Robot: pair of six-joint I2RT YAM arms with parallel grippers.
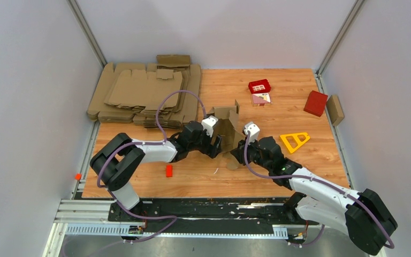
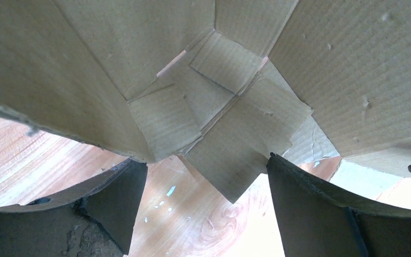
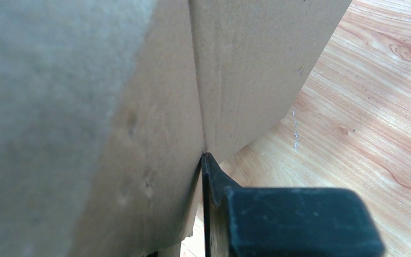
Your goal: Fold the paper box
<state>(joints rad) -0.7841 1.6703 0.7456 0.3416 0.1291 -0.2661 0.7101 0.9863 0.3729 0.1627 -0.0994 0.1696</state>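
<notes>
The paper box (image 1: 226, 127) is a half-formed brown cardboard piece standing upright mid-table with its flaps open at the top. My left gripper (image 1: 217, 145) reaches into it from the left. In the left wrist view this gripper (image 2: 204, 160) is open, and the box's folded inner flaps (image 2: 235, 128) hang just ahead of and between the fingertips (image 2: 278, 176). My right gripper (image 1: 238, 150) is at the box's right lower side. In the right wrist view (image 3: 197, 166) one finger (image 3: 219, 193) lies flat against a box panel (image 3: 155, 134). The other finger is hidden behind the cardboard.
A pile of flat cardboard blanks (image 1: 144, 93) lies at the back left. Two small red boxes (image 1: 259, 85) (image 1: 316, 103) and a brown block (image 1: 335, 110) sit at the back right. A yellow triangle (image 1: 294, 140) lies right of the arms, and a small red piece (image 1: 169, 170) lies near the front.
</notes>
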